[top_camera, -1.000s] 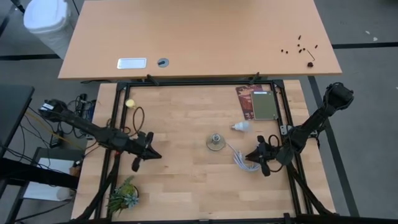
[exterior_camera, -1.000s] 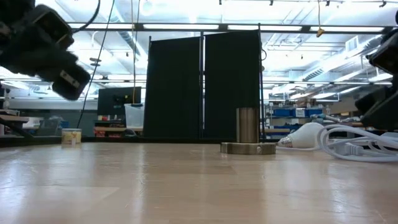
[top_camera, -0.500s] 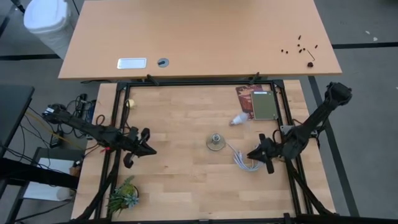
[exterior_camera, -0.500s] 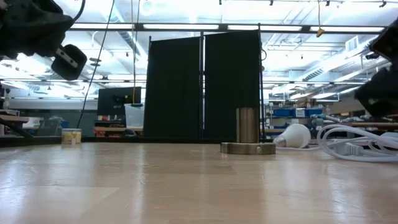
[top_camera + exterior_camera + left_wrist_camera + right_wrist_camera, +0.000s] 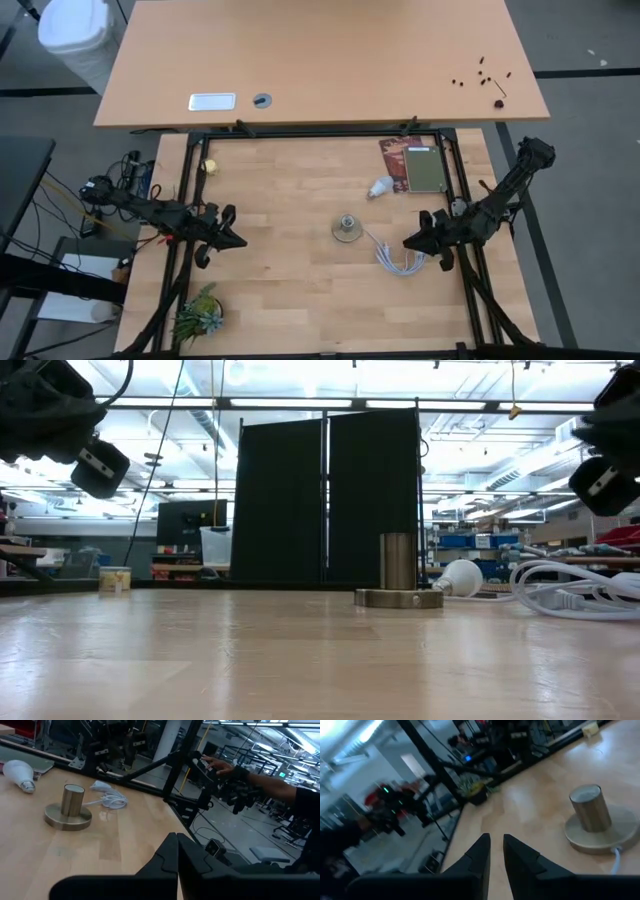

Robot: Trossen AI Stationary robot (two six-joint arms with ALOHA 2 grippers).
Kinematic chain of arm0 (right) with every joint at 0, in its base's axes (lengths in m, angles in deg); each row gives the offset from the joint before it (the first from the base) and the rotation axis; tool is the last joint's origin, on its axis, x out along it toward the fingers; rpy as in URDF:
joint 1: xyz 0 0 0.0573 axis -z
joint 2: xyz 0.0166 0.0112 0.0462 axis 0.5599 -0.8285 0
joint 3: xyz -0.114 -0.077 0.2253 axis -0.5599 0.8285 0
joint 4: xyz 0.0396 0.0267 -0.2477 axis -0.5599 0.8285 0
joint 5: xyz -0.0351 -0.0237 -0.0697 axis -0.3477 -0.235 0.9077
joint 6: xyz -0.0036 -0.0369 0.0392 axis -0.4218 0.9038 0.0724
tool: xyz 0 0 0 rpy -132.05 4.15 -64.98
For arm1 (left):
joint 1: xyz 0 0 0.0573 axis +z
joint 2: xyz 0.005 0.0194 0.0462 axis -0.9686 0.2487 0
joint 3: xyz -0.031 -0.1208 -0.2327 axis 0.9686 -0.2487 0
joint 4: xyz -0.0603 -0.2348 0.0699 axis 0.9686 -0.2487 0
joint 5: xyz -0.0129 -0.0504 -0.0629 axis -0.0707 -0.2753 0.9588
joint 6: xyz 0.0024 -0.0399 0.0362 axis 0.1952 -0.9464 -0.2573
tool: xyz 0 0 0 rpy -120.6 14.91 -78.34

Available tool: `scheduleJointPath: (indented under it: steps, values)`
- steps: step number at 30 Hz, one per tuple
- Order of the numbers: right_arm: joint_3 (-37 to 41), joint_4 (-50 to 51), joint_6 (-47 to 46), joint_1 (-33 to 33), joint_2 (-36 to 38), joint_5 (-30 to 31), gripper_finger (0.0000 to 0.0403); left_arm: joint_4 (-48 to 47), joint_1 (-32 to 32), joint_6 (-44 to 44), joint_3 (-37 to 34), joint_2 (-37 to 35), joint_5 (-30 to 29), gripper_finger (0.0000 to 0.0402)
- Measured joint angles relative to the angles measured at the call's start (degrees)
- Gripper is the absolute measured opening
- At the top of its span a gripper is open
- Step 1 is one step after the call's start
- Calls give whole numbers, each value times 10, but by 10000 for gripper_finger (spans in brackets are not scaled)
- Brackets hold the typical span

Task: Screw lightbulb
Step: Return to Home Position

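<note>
**Position.** The lightbulb (image 5: 380,187) lies on its side on the table (image 5: 300,290). It is not in the socket (image 5: 346,229) and is clear of it. It is well apart from the tips of both grippers. From the left gripper's fingers it lies beyond the socket. From the right gripper's fingers it lies ahead and off to one side.

**Grippers.** The left gripper (image 5: 177,836) is raised above the wood. Its fingers are pressed together and hold nothing. The right gripper (image 5: 496,836) is also raised. Its fingers stand close, with a slim gap between them, and are empty.

**Step in hand.** This appears to be the return of both arms to rest.
- Lift each wrist before drawing it back.
- Keep the right fingertips above the cord loops, which lie just ahead of them and could snag.
- Do not sweep low near the bulb. It would likely roll.

**Materials.**
- Bulb: smooth matte white globe that narrows to a short ribbed grey screw base.
- Socket: brushed brass-toned cylinder, upright on a flat round disc, likely heavy enough to stay put.
- Cord: white, limp and looped.
- Table: pale wood planks with a satin finish.
</note>
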Motion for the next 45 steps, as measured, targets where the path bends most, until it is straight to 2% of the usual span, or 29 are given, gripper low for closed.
scheduleJointPath:
  steps: [10, 17, 22, 29, 40, 45]
  values:
    - [0, 43, 0, 22, 106, -1, 63, -51, 0, 0, 0, -48, 0, 4]
    - [0, 116, 0, 75, 180, 0, 62, -53, 0, 0, 0, -48, 1, 4]
    - [0, 114, 0, 122, 211, 0, 62, -54, 0, 0, 0, -53, 1, 4]
    - [0, 114, 0, 209, 217, 0, 62, -51, 28, 0, 0, -63, 0, 4]
    - [0, 114, 0, 429, 217, 0, 62, -50, 86, 0, 0, -63, 0, 4]
    - [0, 113, 0, 487, 216, 0, 61, -48, 117, 0, 0, -63, -2, 4]
